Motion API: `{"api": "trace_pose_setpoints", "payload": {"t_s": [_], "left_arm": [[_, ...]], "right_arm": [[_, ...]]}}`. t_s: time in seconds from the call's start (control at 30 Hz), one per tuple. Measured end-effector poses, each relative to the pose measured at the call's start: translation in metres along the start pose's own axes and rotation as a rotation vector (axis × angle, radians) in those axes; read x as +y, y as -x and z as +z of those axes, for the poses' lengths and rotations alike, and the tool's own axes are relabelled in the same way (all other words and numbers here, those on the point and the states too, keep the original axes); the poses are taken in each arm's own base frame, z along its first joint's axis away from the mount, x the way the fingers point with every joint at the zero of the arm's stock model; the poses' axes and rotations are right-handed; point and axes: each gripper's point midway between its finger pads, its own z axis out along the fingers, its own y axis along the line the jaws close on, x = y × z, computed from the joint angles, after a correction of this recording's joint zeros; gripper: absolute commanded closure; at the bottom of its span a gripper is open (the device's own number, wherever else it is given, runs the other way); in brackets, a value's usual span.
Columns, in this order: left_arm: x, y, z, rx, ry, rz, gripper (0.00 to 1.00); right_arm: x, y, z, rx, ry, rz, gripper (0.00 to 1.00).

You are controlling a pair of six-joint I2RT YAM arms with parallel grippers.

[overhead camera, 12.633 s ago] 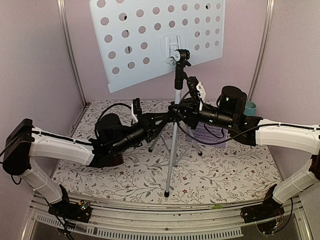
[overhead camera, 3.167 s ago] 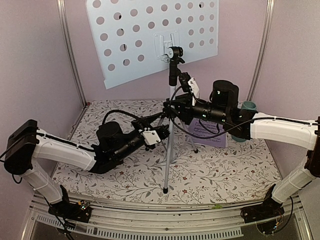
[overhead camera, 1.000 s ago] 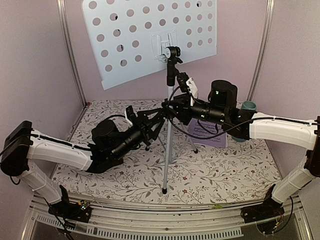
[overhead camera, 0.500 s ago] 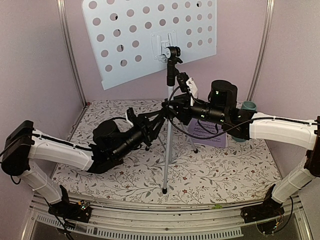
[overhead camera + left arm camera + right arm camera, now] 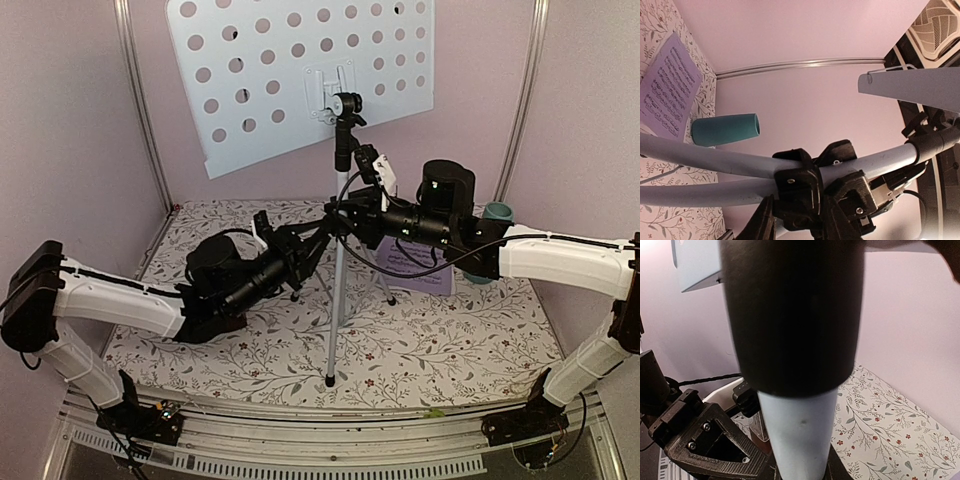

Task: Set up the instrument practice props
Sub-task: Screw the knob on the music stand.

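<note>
A flowered cloth covers the table (image 5: 450, 350), and on it the music stand (image 5: 336, 290) rests with its nearest foot close to the front edge and its other legs spread behind. Both arms meet at the stand, I judge because it is still being set up and would tip or twist if left alone. The left gripper (image 5: 310, 240) comes in low from the left to the point where the silver legs join the pole. This looks like the place to spread or lock the tripod, but its own camera shows only black parts crowded round the tubes, so I cannot tell whether its fingers are pinching or merely set around them. A little higher, the right gripper (image 5: 345, 212) reaches in from the right and appears closed on the pole just under the black sleeve, which fills its wrist view. That hold would keep the stand upright while the base is worked on. The metronome is not clearly in view. Behind the pole the sheet music (image 5: 415, 262) lies flat on the cloth, not yet on the stand, and the teal cup (image 5: 498, 214) stands near the right wall. Above, the perforated plate (image 5: 300, 70) sits tilted, its left side lower, so it likely still needs levelling. Plain lilac walls with metal corner rails close in the space
</note>
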Motion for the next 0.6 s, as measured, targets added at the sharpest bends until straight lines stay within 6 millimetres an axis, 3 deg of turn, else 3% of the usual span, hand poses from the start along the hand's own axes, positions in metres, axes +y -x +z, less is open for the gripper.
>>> {"api": "trace_pose_setpoints", "payload": {"t_s": [0.6], "left_arm": [[0.0009, 0.0026, -0.0004, 0.046, 0.100, 0.323, 1.00]], "right_arm": [[0.0010, -0.0003, 0.0001, 0.001, 0.005, -0.015, 1.00]]}}
